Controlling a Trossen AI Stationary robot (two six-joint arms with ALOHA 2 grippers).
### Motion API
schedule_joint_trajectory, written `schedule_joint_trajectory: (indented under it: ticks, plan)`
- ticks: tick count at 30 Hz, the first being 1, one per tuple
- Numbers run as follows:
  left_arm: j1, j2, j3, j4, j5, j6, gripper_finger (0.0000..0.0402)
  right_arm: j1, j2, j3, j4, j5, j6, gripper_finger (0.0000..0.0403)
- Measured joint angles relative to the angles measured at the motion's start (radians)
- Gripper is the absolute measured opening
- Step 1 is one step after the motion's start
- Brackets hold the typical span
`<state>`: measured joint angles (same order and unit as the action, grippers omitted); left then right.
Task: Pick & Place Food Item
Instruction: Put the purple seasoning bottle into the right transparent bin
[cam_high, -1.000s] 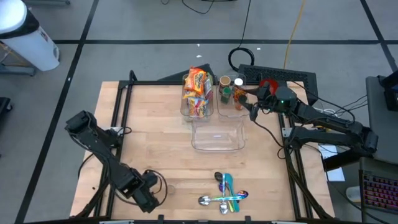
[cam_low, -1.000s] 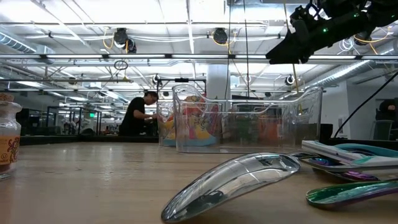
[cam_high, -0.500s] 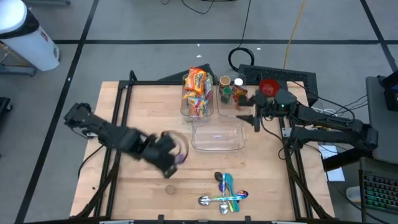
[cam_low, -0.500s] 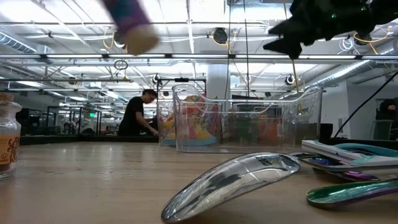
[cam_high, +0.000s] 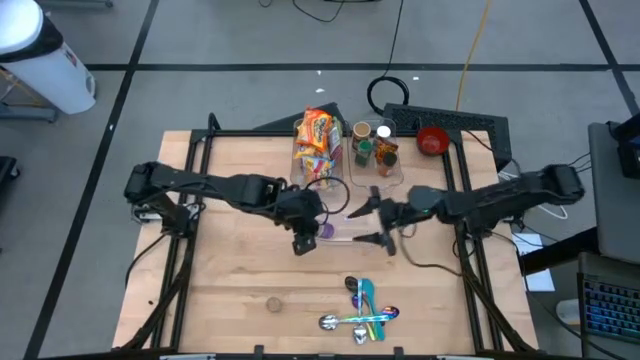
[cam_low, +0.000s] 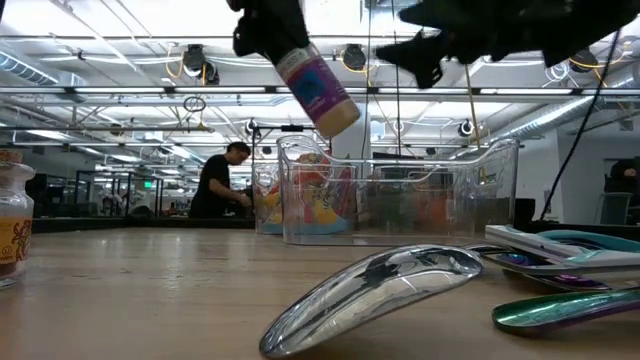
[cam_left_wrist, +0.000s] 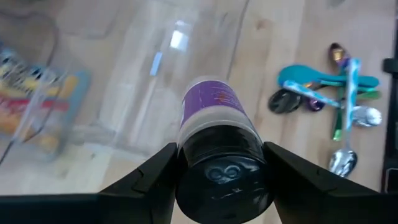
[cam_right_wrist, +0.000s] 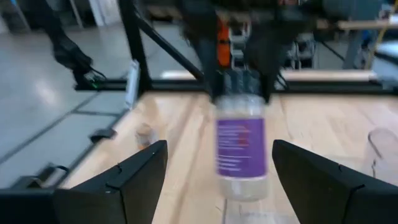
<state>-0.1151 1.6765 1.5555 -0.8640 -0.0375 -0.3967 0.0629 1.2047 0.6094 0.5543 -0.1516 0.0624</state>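
Note:
A purple-labelled bottle (cam_left_wrist: 213, 107) with a black cap hangs in the air, and my left gripper (cam_high: 308, 229) is shut on it. It is over the near left part of the empty clear bin (cam_high: 372, 232) at the table's middle. In the low view the bottle (cam_low: 318, 88) tilts, its bottom lower than its cap. My right gripper (cam_high: 373, 222) stands open just right of the bottle, level, pointing at it and touching nothing. The bottle (cam_right_wrist: 240, 148) shows between its fingers, farther off. My left gripper pinches the bottle's black cap end (cam_left_wrist: 221, 163) between its two fingers (cam_left_wrist: 154, 177), one on each side. The fingers come slanting down from above. The bottle hangs below them, tilted, its bottom pointing down and clear of table and bin.
Two clear bins stand at the far side, one with snack packets (cam_high: 317, 148), one with spice jars (cam_high: 371, 146). A red bowl (cam_high: 432, 140) sits at the far right. Several spoons (cam_high: 360, 306) lie near the front edge, with a small round brown thing (cam_high: 272, 303) left of them.
My left gripper has swung from the table's near left corner up and toward the middle, rolling as it went, and now holds the bottle lifted clear. My right gripper has come from beside the spice jars toward the table's middle and tipped to level.

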Motion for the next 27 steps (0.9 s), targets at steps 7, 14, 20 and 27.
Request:
schedule_joint_trajectory:
  ticks: [7, 14, 20, 27]
  plan:
    - [-0.012, 0.006, 0.000, 0.067, 0.029, 0.065, 0.0210, -0.017, 0.218, 0.100, 0.027, 0.003, 0.004, 0.0281]
    - [-0.020, 0.006, 0.000, 0.087, 0.016, 0.107, 0.0210, 0.007, 0.331, 0.185, 0.032, -0.011, 0.001, 0.0281]
    - [-0.020, 0.006, 0.000, 0.098, -0.008, 0.161, 0.0210, 0.025, 0.331, 0.188, -0.022, 0.036, 0.004, 0.0268]
    - [-0.015, -0.004, 0.009, 0.136, -0.007, 0.164, 0.0254, 0.024, 0.322, 0.189, -0.080, 0.048, 0.020, 0.0171]
